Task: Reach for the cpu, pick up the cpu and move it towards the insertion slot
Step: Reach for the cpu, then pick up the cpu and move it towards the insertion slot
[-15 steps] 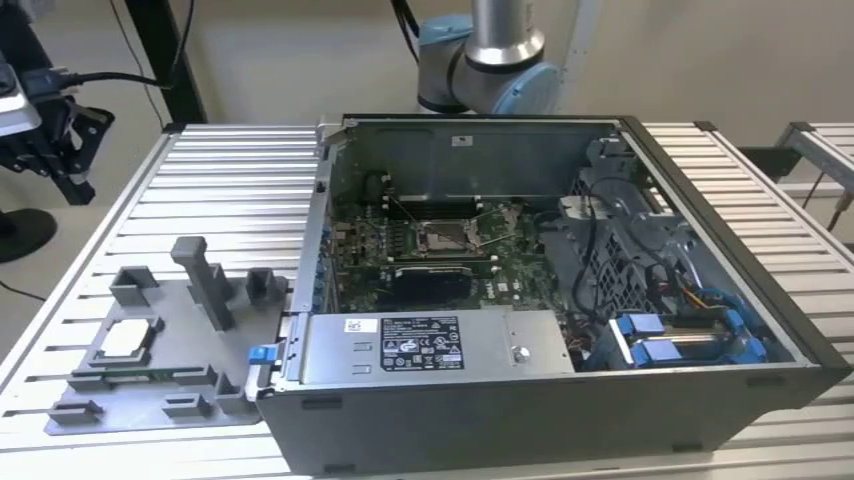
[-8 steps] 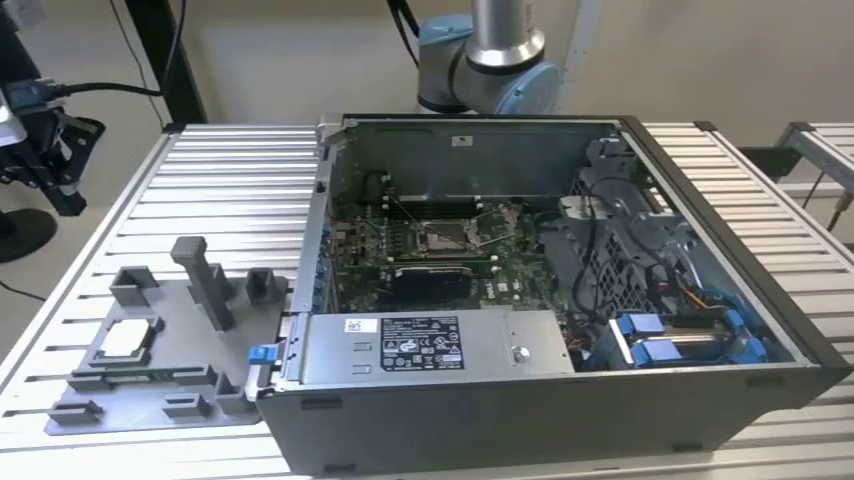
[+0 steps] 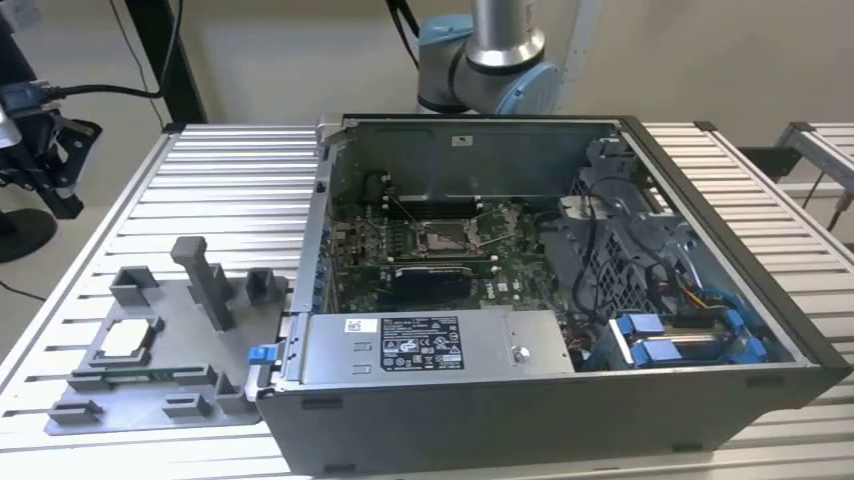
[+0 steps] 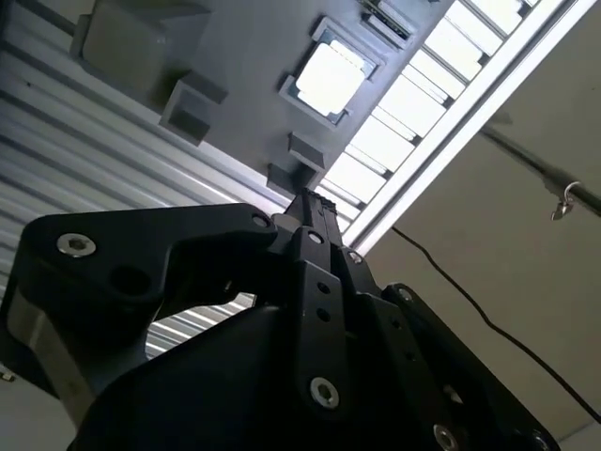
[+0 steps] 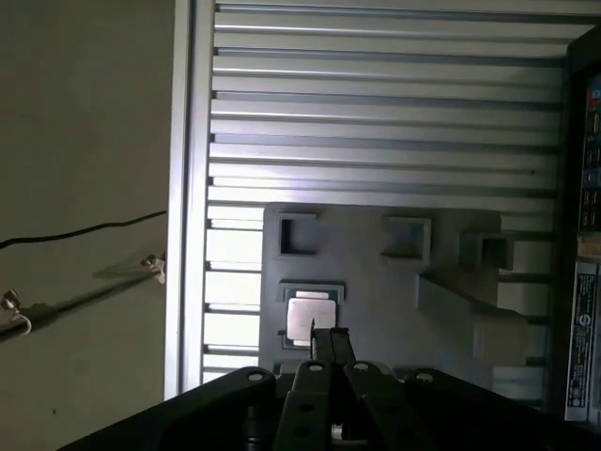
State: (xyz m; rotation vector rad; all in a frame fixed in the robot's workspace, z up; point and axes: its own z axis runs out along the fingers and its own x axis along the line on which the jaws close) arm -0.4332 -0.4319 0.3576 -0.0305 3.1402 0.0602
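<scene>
First wrist view showed the gripper point(image 5: 329, 334), closed on nothing, poised above the grey fixture plate point(image 5: 376, 291), with the cpu point(image 5: 310, 313) lying flat in its nest just beyond the tips, untouched.

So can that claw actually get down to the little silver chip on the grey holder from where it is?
Probably yes. The claw hangs above the cpu, which lies face up in its grey fixture with nothing on top; the tall post stands off to the side.
</scene>
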